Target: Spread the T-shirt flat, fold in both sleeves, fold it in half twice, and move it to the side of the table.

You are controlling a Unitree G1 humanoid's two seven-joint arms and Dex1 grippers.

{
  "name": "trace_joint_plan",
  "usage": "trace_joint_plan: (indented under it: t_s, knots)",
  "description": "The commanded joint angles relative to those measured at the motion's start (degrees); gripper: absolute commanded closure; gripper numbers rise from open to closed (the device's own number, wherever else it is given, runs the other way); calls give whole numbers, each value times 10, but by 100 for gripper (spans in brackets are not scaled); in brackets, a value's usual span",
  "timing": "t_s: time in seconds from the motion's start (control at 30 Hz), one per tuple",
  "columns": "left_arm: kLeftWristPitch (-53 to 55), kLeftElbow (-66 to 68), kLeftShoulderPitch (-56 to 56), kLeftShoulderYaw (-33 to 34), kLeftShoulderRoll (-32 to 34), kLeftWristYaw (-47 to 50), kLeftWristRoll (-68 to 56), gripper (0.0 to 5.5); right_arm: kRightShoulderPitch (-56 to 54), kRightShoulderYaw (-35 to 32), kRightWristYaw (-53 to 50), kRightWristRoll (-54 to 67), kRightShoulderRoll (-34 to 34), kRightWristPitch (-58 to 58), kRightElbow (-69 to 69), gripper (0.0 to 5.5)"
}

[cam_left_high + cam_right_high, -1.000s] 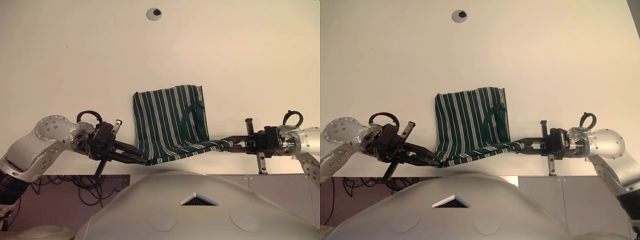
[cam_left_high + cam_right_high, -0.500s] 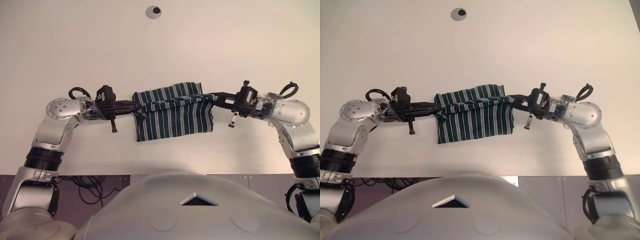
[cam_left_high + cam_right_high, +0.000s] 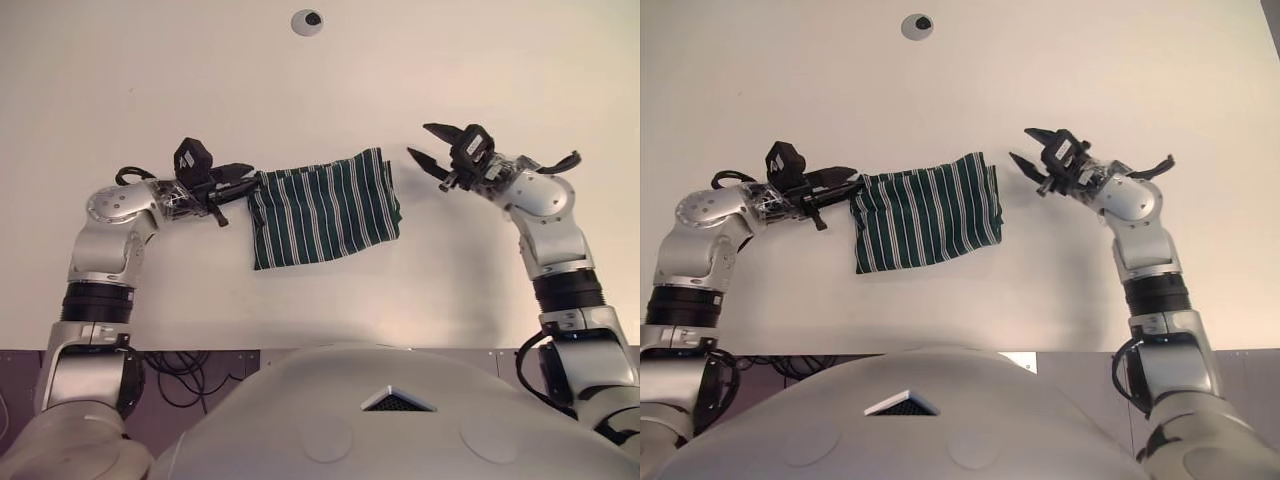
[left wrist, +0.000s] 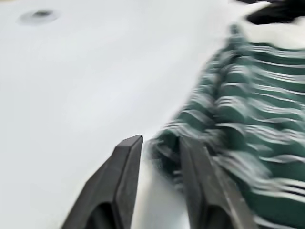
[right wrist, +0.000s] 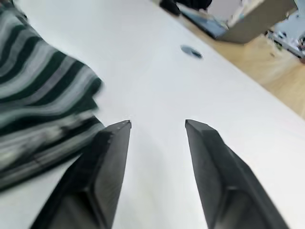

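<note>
The green T-shirt (image 3: 325, 210) with white stripes lies folded in a small rectangle in the middle of the white table (image 3: 300, 90). My left gripper (image 3: 243, 175) is at the shirt's far left corner. In the left wrist view its fingers (image 4: 128, 181) stand a little apart, with the cloth edge (image 4: 164, 148) just past the tips and table showing between them. My right gripper (image 3: 420, 140) hovers open to the right of the shirt's far right corner, apart from it. In the right wrist view the shirt (image 5: 38, 109) lies beside the right gripper (image 5: 157, 123), which holds nothing.
A round cable hole (image 3: 308, 22) sits in the table at the far middle. The table's front edge (image 3: 200, 348) runs close below the shirt, with cables (image 3: 175, 375) hanging under it at the left. Bare tabletop lies on both sides of the shirt.
Both grippers carried the shirt's near edge up and over to the far side, folding it in half. The right gripper let go and drew back to the right; the left gripper's fingers parted.
</note>
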Motion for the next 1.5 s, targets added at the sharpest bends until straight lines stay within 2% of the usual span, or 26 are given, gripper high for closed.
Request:
trace_joint_plan:
  t_s: [0.03,0.1,0.17,0.23,0.3,0.37,0.47,0.63,0.7,0.73,0.87,1.0,1.07,1.2,1.3,1.5]
  knots:
    - [37,24,-6,39,-32,71,4,356,35,54,-4,2,51,-3,-113,268]
    - [40,31,-5,65,-55,101,-6,332,51,107,-18,-28,85,10,-148,248]
    - [-2,55,-19,105,-92,163,-4,326,51,160,-55,-112,108,36,-114,248]
    - [-70,54,-32,151,-143,227,-13,326,50,180,-100,-172,123,86,-72,248]
    - [-150,25,-33,181,-203,271,-24,326,54,174,-147,-217,121,163,-32,248]
    - [-228,3,-25,186,-260,284,-30,326,51,131,-183,-217,105,210,15,248]
    - [-350,33,-17,167,-318,290,6,326,35,18,-265,-179,67,209,111,248]
    - [-454,141,-48,167,-348,285,33,326,24,-208,-426,-92,-5,136,260,248]
    - [-482,174,-59,172,-351,285,33,326,19,-260,-469,-64,-2,91,262,248]
    - [-505,195,-66,174,-347,304,53,326,10,-265,-483,-63,6,58,253,248]
    - [-557,250,-88,179,-338,347,91,326,-12,-219,-547,-137,36,-77,173,248]
    - [-541,270,-96,161,-338,407,146,326,27,-131,-669,-361,68,-169,-39,248]
    - [-535,278,-97,152,-342,437,171,326,48,-84,-683,-404,93,-196,-60,248]
    - [-633,278,-90,127,-347,462,222,326,45,-39,-640,-278,166,-297,106,248]
    - [-747,309,-68,94,-332,444,261,326,30,-5,-562,-195,182,-405,198,248]
    - [-826,372,-82,81,-312,469,296,326,-8,-20,-522,-163,187,-496,293,248]
